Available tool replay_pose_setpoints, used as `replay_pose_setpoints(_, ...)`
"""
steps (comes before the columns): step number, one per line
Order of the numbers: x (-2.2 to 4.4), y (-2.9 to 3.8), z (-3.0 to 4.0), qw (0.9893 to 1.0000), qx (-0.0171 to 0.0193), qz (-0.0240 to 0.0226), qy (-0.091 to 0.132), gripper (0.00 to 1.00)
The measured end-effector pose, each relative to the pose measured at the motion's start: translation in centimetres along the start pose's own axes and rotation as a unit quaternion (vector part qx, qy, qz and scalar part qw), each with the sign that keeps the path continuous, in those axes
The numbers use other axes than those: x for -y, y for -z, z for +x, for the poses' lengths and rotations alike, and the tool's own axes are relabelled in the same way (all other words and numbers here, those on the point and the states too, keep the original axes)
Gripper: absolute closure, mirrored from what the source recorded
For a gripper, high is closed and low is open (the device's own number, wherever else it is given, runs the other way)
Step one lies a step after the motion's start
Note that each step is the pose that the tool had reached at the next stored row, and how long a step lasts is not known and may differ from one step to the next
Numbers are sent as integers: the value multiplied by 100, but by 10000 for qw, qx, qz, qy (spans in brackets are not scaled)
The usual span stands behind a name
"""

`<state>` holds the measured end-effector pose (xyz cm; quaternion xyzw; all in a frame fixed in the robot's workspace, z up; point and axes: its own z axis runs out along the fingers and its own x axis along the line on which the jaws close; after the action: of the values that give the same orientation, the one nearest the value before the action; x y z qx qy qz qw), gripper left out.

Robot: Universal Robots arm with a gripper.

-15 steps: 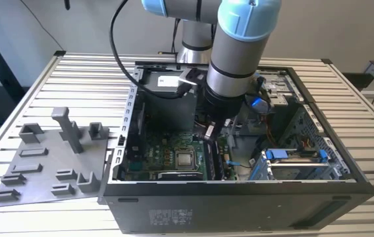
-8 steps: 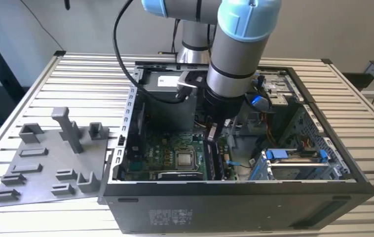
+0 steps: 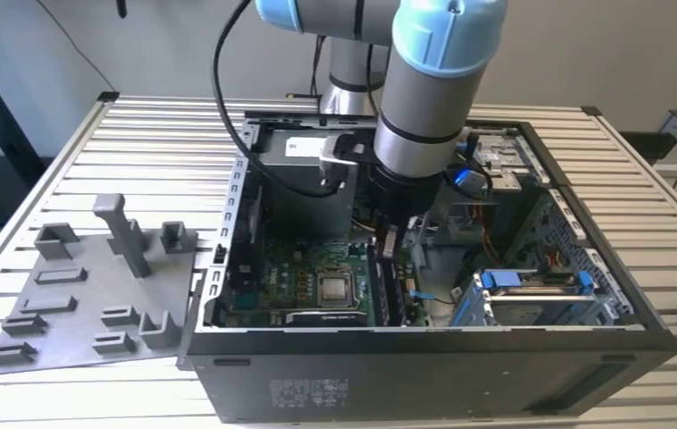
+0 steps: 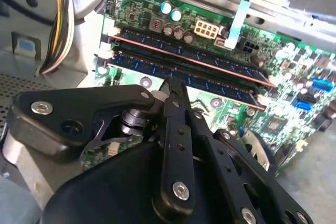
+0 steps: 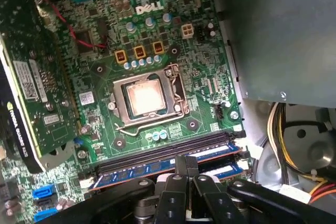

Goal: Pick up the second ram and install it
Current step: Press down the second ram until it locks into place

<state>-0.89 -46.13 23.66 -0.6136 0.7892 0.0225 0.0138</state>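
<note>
My gripper [image 3: 388, 243] reaches down inside the open computer case [image 3: 434, 349], over the memory slots beside the processor socket [image 3: 336, 288]. In both wrist views the fingers are shut together, and the gripper [image 4: 170, 83] [image 5: 186, 162] has its tips on the top edge of the second ram [image 4: 134, 65] [image 5: 131, 173]. That ram is a long dark stick with a blue face, standing in the slot nearer the gripper. Another stick [image 4: 199, 51] stands in the slot right behind it.
A grey fixture plate [image 3: 88, 295] with upright blocks lies on the slatted table at the exterior view's left. Inside the case are a graphics card [image 5: 37, 87], yellow and black cables [image 4: 58, 24], a grey metal box [image 5: 283, 30] and a drive cage [image 3: 530, 299].
</note>
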Motion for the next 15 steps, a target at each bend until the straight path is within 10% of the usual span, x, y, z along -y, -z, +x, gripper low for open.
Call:
replay_pose_setpoints(7,1,-5,2,9989,2,14,466,89)
replay_pose_setpoints(15,-4,-8,6,9953,3,33,964,89)
